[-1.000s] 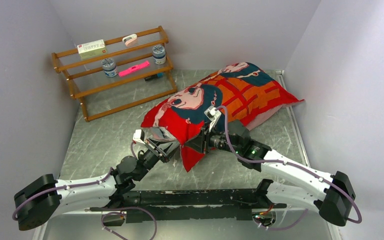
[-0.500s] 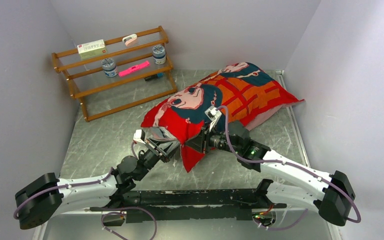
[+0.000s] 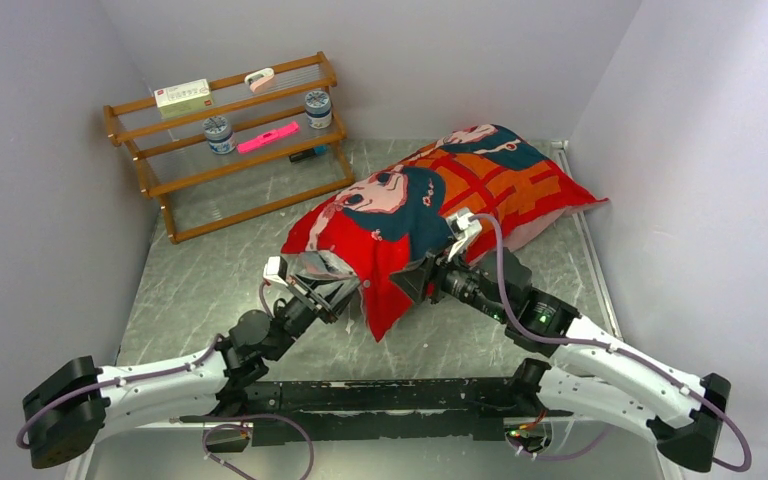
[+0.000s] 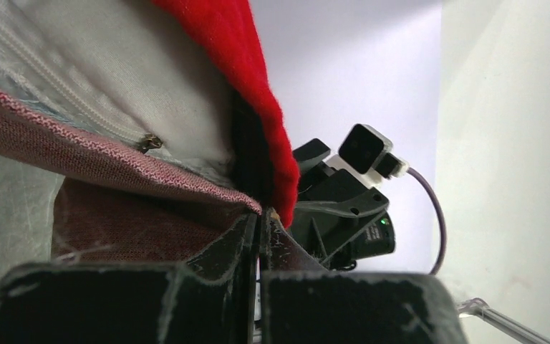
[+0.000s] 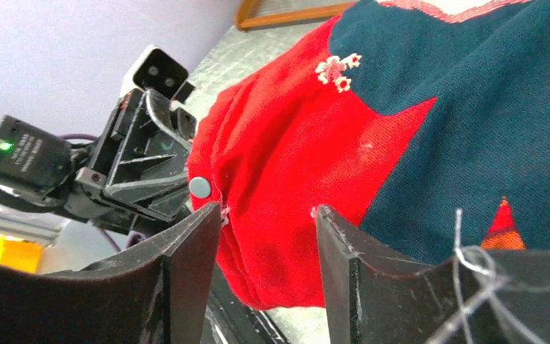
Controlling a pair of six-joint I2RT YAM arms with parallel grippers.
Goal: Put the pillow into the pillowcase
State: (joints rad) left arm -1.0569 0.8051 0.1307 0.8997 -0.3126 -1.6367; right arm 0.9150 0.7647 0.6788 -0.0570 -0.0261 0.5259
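While pressed flat together with no gap showing, pinching the pink-backed hem of the pillowcase right at the tip of the left gripper, a thin nip, cloth only. Across at the right gripper, 2 jaws spread apart, closed on nothing, facing the drooping red corner of the case just beyond them. Just behind the pinched hem, white cloth with a zip seam: the pillow, by the look of it, sitting inside the mouth. Further out, plump and filled, lying slantwise across the middle of the table, near end at both grippers, far end toward the back right corner, right beside the wooden rack at the back left. Mostly in, at a guess, with only the mouth end left to tidy. Soft and light, all of it: squashy filling, limp knit cover, likely to bunch and slide rather than hold a shape. Best taken by the hem at the open mouth, 1 corner per gripper, pinching the case layer alone and keeping clear of the zip. Risk of grabbing pillow and case together, or of the hem slipping out under a pull.
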